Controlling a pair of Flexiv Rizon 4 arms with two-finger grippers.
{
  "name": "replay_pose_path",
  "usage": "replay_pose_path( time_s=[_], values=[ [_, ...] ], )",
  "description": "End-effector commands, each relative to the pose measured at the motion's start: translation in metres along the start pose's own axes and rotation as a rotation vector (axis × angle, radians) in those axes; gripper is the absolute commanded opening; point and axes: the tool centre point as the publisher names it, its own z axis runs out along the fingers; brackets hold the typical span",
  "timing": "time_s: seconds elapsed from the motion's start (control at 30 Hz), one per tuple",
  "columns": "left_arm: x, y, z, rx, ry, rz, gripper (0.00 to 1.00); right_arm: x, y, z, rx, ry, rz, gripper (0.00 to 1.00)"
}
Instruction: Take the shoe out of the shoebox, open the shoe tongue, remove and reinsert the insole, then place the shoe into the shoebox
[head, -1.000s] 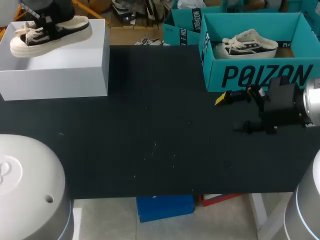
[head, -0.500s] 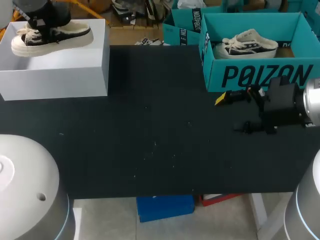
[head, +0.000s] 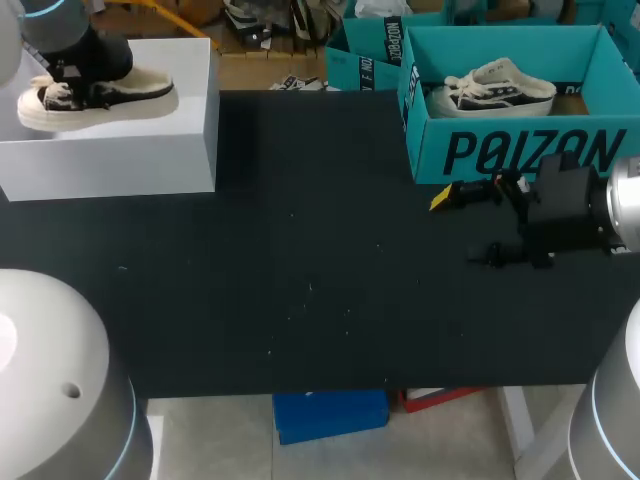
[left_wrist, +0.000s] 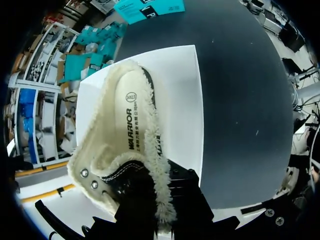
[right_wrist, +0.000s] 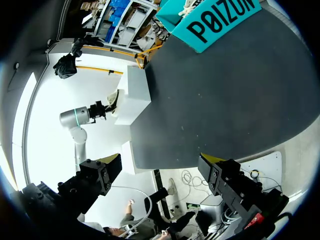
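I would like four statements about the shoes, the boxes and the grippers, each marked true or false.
1. The shoe in the left gripper is over the white box. True.
2. The teal shoebox is empty. False: a second shoe lies in it.
3. The right gripper is shut on a shoe. False: it is open and holds nothing.
4. The insole sits inside the held shoe. True.
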Motion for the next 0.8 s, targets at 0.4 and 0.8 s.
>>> replay_pose_path(
  time_s=[0.4,0.8],
  values=[
    [0.014,0.013,0.049,-0.020,0.020,0.036,0.00,0.000,0.000,0.001,-0.001,-0.001,0.000,1.00],
    [0.020,0.015,0.067,-0.018,0.071,0.034,0.00,0.000,0.000,0.001,-0.001,-0.001,0.000,1.00]
  ],
)
